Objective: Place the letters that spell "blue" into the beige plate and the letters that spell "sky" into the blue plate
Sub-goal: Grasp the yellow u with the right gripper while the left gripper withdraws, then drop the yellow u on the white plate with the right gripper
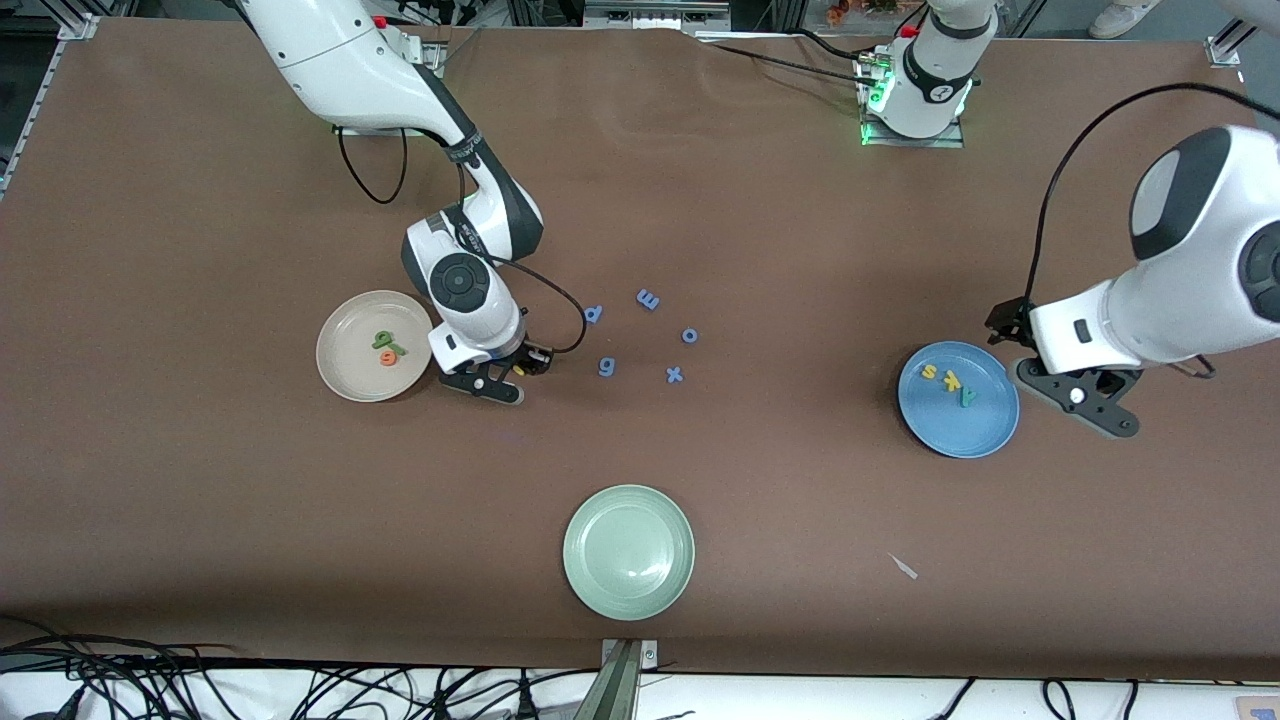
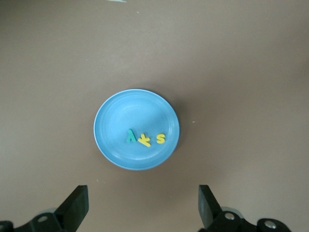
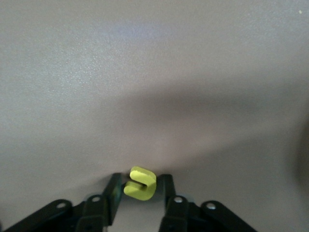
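Yellow foam, the "u" [image 3: 140,183], is seen between the fingers of the right gripper [image 3: 140,191], which are closing on its 2 sides; the letter lies on its side, its open end pointing toward one finger. In the front view this gripper [image 1: 518,368] is low at the table [image 1: 200,200], just beside the beige plate [image 1: 345,375] on the side toward the left arm's end. In that plate lie a green letter [image 1: 384,341] and the orange "e" [image 1: 388,358], touching each other; a thin "l" cannot be made out.

The left gripper [image 2: 142,208] is spread wide and holds nothing. It hangs beside the blue plate [image 1: 985,435], toward the left arm's end of the table. In this plate 3 letters are set in a short row: yellow "s" [image 1: 929,372], yellow "k" [image 1: 949,381] and teal "y" [image 1: 966,395].

5 blue letters [image 1: 648,298] are scattered between the 2 plates. A pale green plate [image 1: 628,552] sits nearer to the front camera.
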Motion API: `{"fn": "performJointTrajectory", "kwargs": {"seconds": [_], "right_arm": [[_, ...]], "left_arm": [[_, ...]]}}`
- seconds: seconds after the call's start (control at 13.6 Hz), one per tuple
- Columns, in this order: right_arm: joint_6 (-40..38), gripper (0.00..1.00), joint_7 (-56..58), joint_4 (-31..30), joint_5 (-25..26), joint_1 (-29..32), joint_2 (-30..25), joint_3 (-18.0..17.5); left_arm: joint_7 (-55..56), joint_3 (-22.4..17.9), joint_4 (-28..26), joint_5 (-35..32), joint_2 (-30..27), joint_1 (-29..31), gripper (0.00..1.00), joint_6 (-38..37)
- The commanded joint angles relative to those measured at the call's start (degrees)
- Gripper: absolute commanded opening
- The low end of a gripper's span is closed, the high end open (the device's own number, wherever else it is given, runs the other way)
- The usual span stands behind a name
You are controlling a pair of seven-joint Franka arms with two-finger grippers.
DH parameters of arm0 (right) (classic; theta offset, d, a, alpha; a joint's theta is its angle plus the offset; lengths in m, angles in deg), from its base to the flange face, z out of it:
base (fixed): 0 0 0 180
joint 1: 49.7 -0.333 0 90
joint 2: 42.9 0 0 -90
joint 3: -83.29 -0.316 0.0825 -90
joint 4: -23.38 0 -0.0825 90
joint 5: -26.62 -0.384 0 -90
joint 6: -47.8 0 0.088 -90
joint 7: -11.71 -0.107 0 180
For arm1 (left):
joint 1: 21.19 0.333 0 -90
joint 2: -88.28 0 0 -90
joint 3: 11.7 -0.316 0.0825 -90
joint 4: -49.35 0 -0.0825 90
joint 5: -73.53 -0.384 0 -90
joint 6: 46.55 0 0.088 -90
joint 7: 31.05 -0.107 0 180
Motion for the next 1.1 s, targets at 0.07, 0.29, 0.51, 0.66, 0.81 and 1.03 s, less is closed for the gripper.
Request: {"fn": "performJointTrajectory", "kwargs": {"seconds": [0.07, 0.29, 0.51, 0.66, 0.81, 1.03], "right_arm": [[-6.2, 0.21, 3.2, -0.4, 0.5, 0.0, -3.9, 1.3], [-17.0, 0.21, 12.4, -0.4, 0.5, 0.0, -9.2, 5.2], [-25.3, 0.21, 24.0, -2.6, 0.5, 0.1, -15.5, 10.2], [-25.6, 0.21, 31.7, -7.3, 0.5, 0.1, -19.3, 14.1], [-20.6, 0.23, 32.7, -15.4, 0.6, 0.0, -23.9, 15.3], [-19.4, 0.88, 33.0, -16.5, 0.5, 0.1, -25.1, 16.2]], "left_arm": [[7.3, -6.7, 1.7, 4.6, -7.0, -6.0, 1.0, -2.1], [7.8, -28.5, -3.2, 14.8, -14.3, -22.4, 1.0, 0.0], [9.0, -43.3, -11.3, 17.4, -20.2, -32.9, 1.0, 4.3], [11.5, -43.9, -18.2, 16.7, -24.5, -32.8, 1.0, 9.6], [16.8, -44.2, -23.7, 16.7, -27.9, -32.5, 1.0, 15.2], [17.6, -44.2, -21.6, 16.9, -26.2, -30.8, 1.0, 15.2]]}}
